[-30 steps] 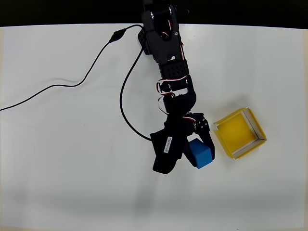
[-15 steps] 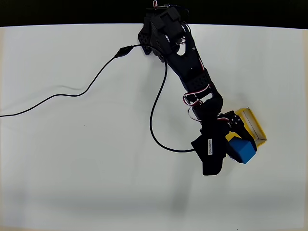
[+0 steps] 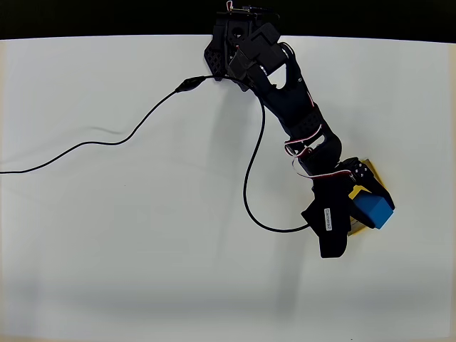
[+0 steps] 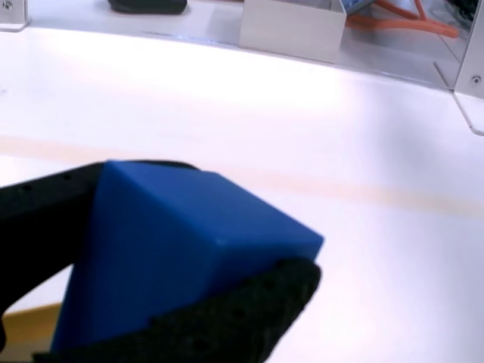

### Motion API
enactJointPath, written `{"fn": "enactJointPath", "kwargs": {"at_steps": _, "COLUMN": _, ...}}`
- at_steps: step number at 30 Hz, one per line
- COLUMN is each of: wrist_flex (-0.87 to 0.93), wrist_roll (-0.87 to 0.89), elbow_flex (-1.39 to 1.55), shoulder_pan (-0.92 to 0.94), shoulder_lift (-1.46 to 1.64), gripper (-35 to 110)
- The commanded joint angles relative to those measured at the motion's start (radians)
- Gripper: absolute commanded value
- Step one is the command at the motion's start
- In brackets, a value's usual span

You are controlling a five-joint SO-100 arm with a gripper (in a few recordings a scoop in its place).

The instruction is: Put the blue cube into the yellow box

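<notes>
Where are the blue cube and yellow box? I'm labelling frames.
blue cube point(image 3: 373, 211), overhead view, top face.
yellow box point(image 3: 377, 182), overhead view, right wall beside the cube.

Your inventory at this moment reads as follows. One blue cube point(image 3: 374, 211), also counted once in the wrist view point(image 4: 181, 249). One yellow box point(image 3: 375, 182), partly hidden beneath the arm. One black arm point(image 3: 285, 100) carrying one claw point(image 3: 356, 214). One black cable point(image 3: 107, 140) lying across your one white counter point(image 3: 107, 249). No duplicates of any item counted.
</notes>
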Motion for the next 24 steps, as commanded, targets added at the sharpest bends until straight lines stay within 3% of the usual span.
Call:
{"fn": "enactJointPath", "kwargs": {"at_steps": 1, "wrist_flex": -0.054, "wrist_roll": 0.002, "elbow_flex": -0.101, "shoulder_pan": -0.025, "shoulder_lift": 0.037, "gripper": 19}}
{"fn": "enactJointPath", "kwargs": {"at_steps": 16, "wrist_flex": 0.072, "wrist_roll": 0.120, "elbow_flex": -0.092, "shoulder_pan": -0.031, "shoulder_lift": 0.011, "gripper": 29}}
{"fn": "enactJointPath", "kwargs": {"at_steps": 24, "wrist_flex": 0.106, "wrist_roll": 0.040, "elbow_flex": -0.097, "shoulder_pan": -0.026, "shoulder_lift": 0.066, "gripper": 27}}
